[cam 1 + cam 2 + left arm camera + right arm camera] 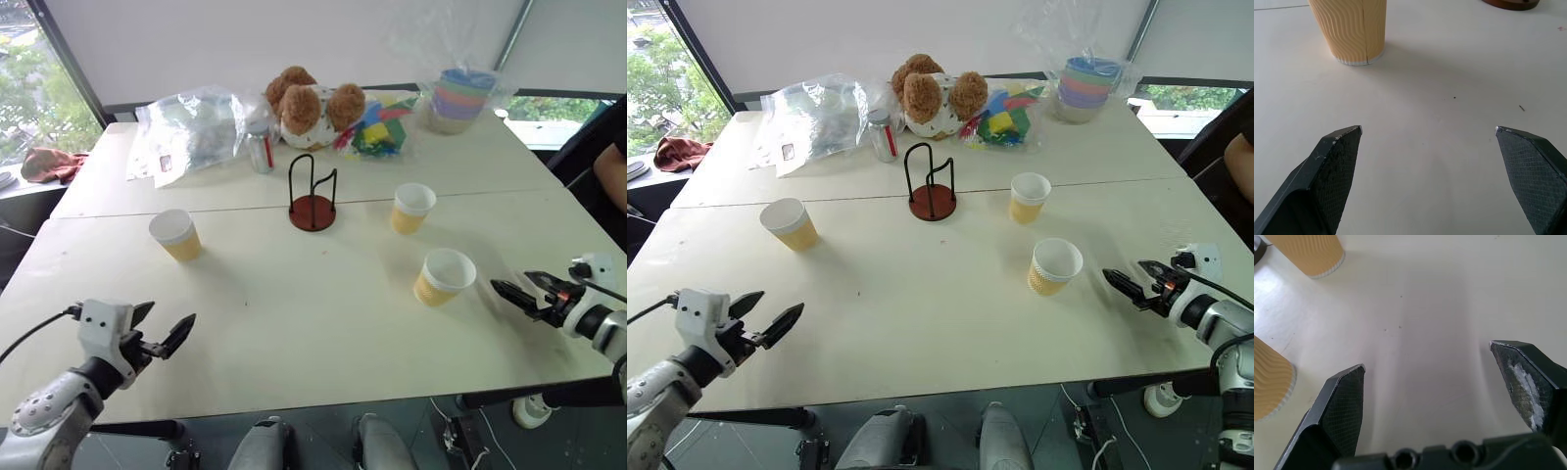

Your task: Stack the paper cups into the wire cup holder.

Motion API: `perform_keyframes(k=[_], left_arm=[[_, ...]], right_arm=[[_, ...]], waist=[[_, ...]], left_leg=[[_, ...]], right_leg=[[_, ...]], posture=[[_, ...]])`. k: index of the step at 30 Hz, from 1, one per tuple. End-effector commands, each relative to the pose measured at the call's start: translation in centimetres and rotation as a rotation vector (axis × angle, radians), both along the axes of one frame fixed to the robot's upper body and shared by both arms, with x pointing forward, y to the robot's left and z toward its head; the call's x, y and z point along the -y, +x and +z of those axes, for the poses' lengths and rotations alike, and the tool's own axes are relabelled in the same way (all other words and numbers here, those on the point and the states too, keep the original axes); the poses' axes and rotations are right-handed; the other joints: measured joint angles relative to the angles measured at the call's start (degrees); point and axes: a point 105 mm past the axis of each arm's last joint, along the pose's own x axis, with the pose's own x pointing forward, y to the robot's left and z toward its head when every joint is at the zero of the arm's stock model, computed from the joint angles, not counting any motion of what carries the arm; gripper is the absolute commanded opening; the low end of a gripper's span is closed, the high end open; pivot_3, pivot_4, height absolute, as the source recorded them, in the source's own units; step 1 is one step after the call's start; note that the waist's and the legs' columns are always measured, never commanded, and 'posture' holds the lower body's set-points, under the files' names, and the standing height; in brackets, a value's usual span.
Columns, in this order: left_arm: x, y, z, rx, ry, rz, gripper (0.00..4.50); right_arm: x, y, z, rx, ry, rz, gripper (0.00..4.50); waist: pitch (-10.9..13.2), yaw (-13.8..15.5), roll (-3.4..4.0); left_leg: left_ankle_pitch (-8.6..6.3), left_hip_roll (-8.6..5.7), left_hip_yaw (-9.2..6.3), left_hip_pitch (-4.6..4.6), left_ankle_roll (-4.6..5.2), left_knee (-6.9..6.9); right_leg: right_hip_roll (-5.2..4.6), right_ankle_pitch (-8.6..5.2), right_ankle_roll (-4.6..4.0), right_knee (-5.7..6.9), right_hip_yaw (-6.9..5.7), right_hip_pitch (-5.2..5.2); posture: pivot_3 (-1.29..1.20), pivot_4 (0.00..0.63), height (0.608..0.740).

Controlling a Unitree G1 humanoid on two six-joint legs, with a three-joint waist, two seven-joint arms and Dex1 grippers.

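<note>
Both black two-fingered grippers — left [162, 331], right [516, 294] — are hanging spread wide and empty at the frame's lower corners. No yellow-tan ribbed paper cup [443, 276] is sitting yet in the red-based black wire cup holder [313, 195] at upper centre, so a first grasp is probably pending — likely this right-hand cup.

Windowed room (lab-like), white table [294, 323]

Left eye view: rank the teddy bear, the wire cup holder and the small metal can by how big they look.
1. teddy bear, clearly largest.
2. wire cup holder.
3. small metal can, smallest.
The bear and can sit farther back than the holder, so true sizes may differ somewhat.
</note>
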Motion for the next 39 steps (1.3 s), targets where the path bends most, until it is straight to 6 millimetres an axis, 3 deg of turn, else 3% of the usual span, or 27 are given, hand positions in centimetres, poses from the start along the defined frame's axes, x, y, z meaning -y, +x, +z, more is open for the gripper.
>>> perform_keyframes(k=[1, 10, 26, 29, 32, 35, 37, 39], left_arm=[[-0.2, 0.0, 0.9, 0.025, 0.018, -0.011, 4.50], [0.4, -0.1, 1.0, 0.023, 0.020, -0.033, 4.50], [1.0, 1.1, 2.2, 0.048, 0.029, -0.077, 4.50], [2.2, 0.9, 2.7, 0.010, 0.037, -0.170, 4.50], [2.9, 1.8, 6.8, 0.052, 0.032, -0.292, 4.50], [2.4, 3.2, 10.6, 0.085, 0.068, -0.353, 4.50], [2.0, 3.5, 12.0, 0.081, 0.120, -0.385, 4.50], [1.2, 3.5, 13.1, 0.066, 0.165, -0.405, 4.50]], right_arm=[[-0.3, 0.6, 1.6, 0.046, -0.023, 0.022, 4.44], [-0.5, 1.1, 1.8, 0.069, -0.019, 0.008, 4.44], [0.8, 2.2, 3.4, 0.148, -0.058, -0.065, 4.44], [1.5, 3.3, 5.9, 0.214, -0.050, -0.099, 4.44], [0.4, 5.8, 13.5, 0.369, -0.019, -0.059, 4.44], [-3.6, 7.9, 19.1, 0.452, -0.005, 0.054, 4.44], [-6.7, 9.1, 21.4, 0.470, 0.007, 0.101, 4.44], [-11.6, 9.1, 23.0, 0.455, 0.041, 0.235, 4.44]], waist=[[0.00, -0.07, 0.00], [0.00, -0.08, 0.00], [0.00, -0.16, 0.01], [0.00, -0.31, 0.01], [0.20, -0.46, 0.22], [0.39, -0.48, 0.50], [0.33, -0.70, 0.44], [0.28, -0.90, 0.34]], left_leg=[[0.00, 0.00, 0.00, 0.00, 0.00, 0.00], [-0.01, 0.00, 0.00, 0.00, -0.01, -0.02], [-0.01, 0.00, 0.00, 0.00, -0.01, -0.03], [-0.01, 0.00, 0.00, 0.00, -0.01, -0.03], [0.00, 0.00, 0.04, 0.00, -0.01, -0.03], [0.07, 0.00, 0.08, -0.12, -0.05, 0.03], [0.06, 0.09, 0.06, -0.10, -0.07, -0.20], [0.05, 0.12, 0.08, -0.07, -0.10, -0.46]], right_leg=[[0.00, 0.00, 0.00, 0.00, 0.00, 0.00], [-0.03, 0.00, 0.00, -0.02, 0.01, 0.00], [-0.02, 0.00, 0.01, -0.02, 0.02, -0.01], [-0.02, 0.00, 0.01, -0.02, 0.02, -0.01], [-0.01, 0.01, -0.01, 0.00, 0.04, -0.04], [0.05, 0.08, -0.12, 0.04, 0.05, -0.24], [0.18, 0.10, -0.08, 0.06, 0.01, -0.35], [0.20, 0.09, -0.03, 0.06, -0.01, -0.50]], posture=[[0.00, 0.150, 0.740], [0.00, 0.150, 0.740], [0.00, 0.150, 0.740], [0.00, 0.150, 0.740], [0.00, 0.150, 0.740], [0.00, 0.150, 0.740], [0.00, 0.150, 0.740], [0.00, 0.150, 0.740]])
